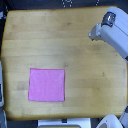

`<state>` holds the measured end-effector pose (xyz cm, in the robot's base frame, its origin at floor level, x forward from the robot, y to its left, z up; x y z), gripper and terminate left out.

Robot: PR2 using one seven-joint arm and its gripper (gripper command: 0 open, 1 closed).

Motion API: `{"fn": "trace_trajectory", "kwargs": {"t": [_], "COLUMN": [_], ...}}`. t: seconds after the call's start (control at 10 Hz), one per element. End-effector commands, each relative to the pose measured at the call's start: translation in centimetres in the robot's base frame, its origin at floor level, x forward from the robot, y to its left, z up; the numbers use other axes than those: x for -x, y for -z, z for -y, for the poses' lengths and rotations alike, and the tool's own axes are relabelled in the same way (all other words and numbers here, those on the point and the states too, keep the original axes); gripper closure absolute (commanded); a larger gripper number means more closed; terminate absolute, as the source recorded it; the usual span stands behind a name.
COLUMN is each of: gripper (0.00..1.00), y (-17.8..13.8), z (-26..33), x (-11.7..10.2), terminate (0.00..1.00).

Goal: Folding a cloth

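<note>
Lying flat on the wooden tabletop [75, 40], the cloth [46, 84] sits down at about seven o'clock from the board's middle, a bright pink square with its edges running roughly parallel to the table's sides. It looks smooth and spread out in a single layer, though the picture is soft enough that I would not swear to that. Up at two o'clock, the arm [117, 37] reaches in from the exterior view's right edge, pale grey and bulky, and its gripper [106, 22] hangs over the table's far right corner, well apart from the cloth. The fingers are too blurred to read here, so I cannot tell whether they are spread or pressed together, and nothing pink shows at that end. Between arm and cloth runs a broad stretch of bare wood, with a small dark speck [65, 64] just above the cloth's upper right corner.
</note>
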<state>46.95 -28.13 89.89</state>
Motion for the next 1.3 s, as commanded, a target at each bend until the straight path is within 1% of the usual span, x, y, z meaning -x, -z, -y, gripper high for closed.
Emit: {"fn": "trace_trajectory", "kwargs": {"t": [0.0, 0.1, 0.3, 0.6, 0.7, 0.8, 0.9, 1.2], "gripper": [0.0, 0.0, 0.0, 0.0, 0.0, 0.0, 0.0, 0.0], "y": [0.0, 0.6, 1.6, 4.7, 5.2, 5.8, 5.9, 6.4], "z": [0.1, 0.5, -0.5, -4.5, -5.9, -8.2, -8.9, -12.4], "x": [-0.1, 0.7, 1.5, 4.3, 4.9, 6.2, 6.6, 9.9], "terminate": [0.0, 0.0, 0.0, 0.0, 0.0, 0.0, 0.0, 0.0]}}
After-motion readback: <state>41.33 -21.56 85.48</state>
